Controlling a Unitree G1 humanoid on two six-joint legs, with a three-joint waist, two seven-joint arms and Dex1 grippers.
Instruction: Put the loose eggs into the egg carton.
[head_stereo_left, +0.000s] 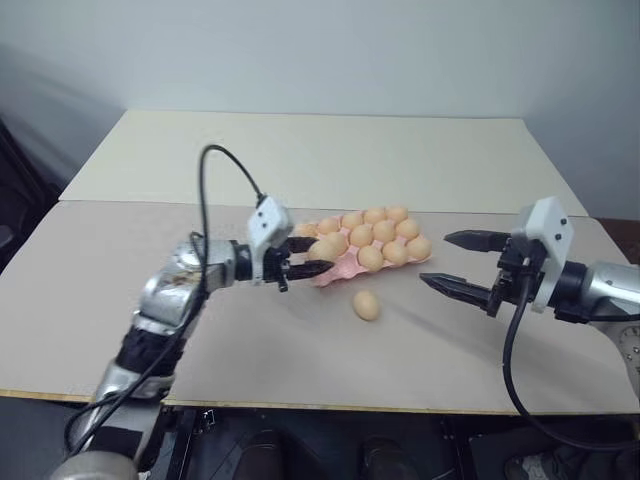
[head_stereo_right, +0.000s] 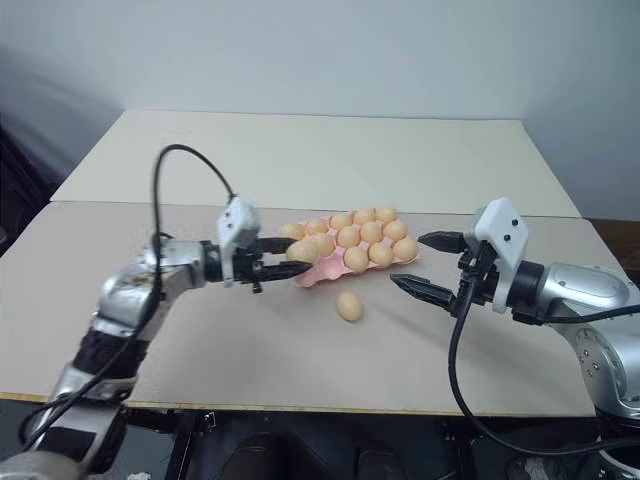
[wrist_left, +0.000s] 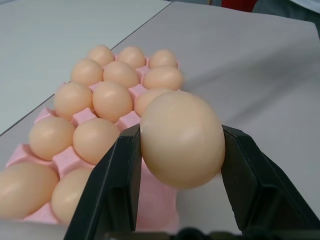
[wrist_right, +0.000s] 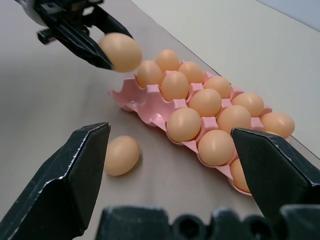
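Black-fingered, the left pincer (head_stereo_left: 302, 257) pinches one tan egg (wrist_left: 181, 138) above the near-left end of the pink egg carton (wrist_right: 145, 102), and I judge the smooth shell could slip free or knock a seated egg if lowered off a free cup. Just right of it, a loose egg (head_stereo_left: 366, 305) lies on the bench (head_stereo_left: 300, 340) beside the nearly full carton, apt to roll if nudged. Farther right, the right pincer (head_stereo_left: 455, 262) hangs spread wide and empty.
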